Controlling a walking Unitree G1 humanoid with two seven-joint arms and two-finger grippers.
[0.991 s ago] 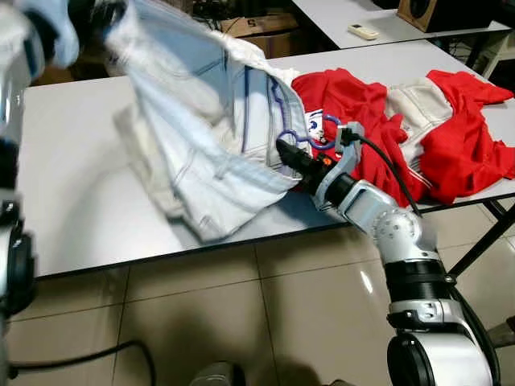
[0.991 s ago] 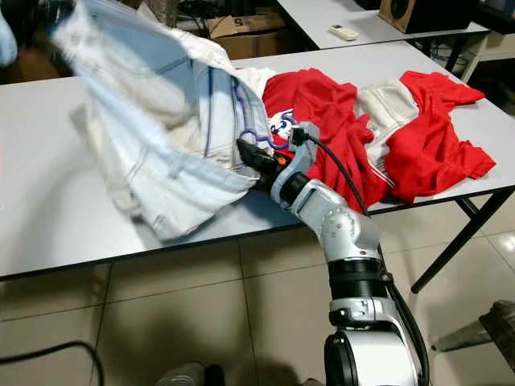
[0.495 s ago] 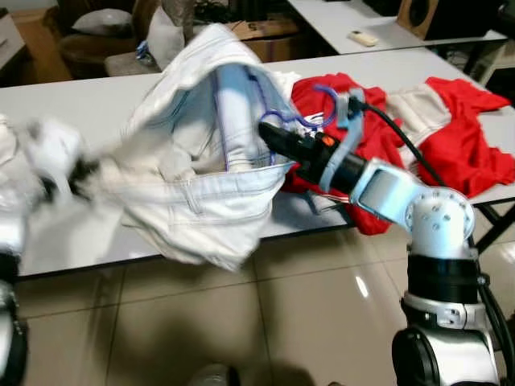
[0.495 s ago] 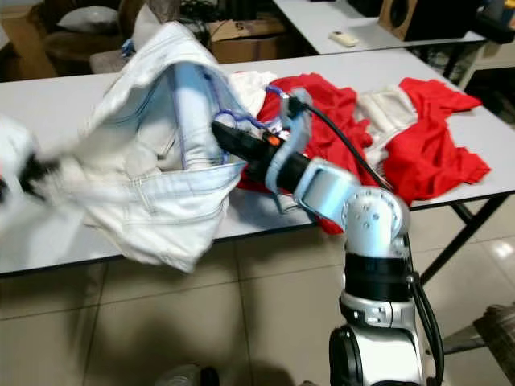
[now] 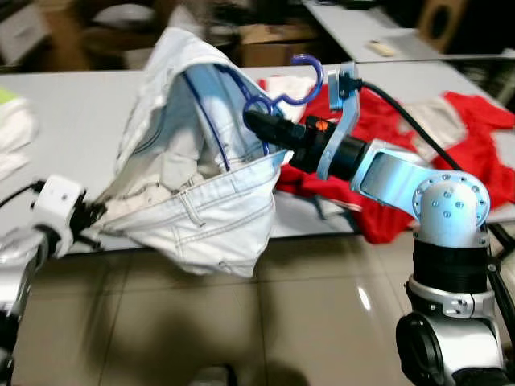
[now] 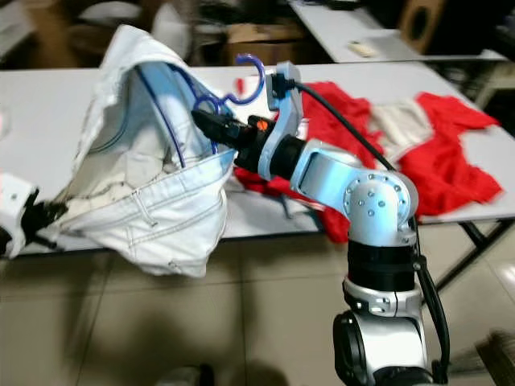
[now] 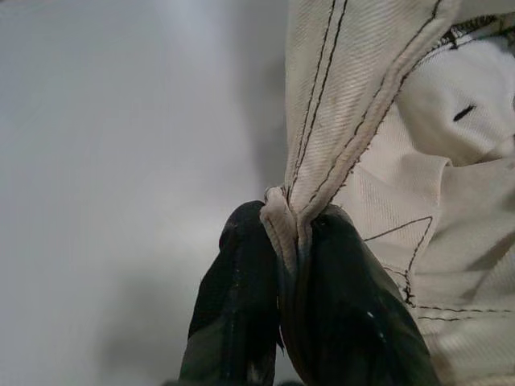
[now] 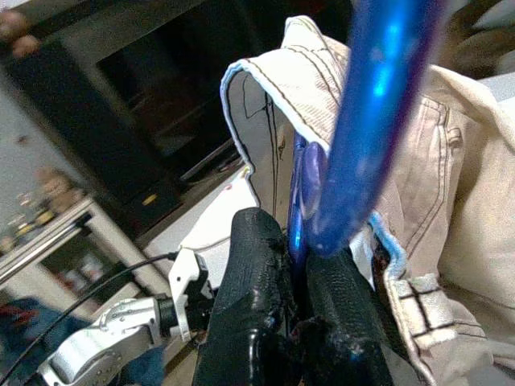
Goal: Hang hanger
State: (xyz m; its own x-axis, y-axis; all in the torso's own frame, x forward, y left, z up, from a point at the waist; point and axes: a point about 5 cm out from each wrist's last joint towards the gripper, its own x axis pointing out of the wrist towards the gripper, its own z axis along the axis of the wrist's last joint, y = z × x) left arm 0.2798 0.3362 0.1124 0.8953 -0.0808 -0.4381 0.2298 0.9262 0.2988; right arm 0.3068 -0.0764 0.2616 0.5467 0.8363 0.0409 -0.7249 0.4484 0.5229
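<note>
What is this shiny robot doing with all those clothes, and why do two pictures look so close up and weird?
It is a walking robot with two silver arms, each ending in two black fingers. The two wide pictures come from cameras in its head, looking down. The two close-up pictures come from small cameras on its wrists, looking along the fingers.

The right gripper is shut on a blue hanger that sits inside a pale denim garment. The left gripper pinches the garment's edge lower down, so the cloth hangs between both arms, lifted off the grey table.

On the table lies a heap of red and white clothes. The robot's job is to hang the hanger up.
</note>
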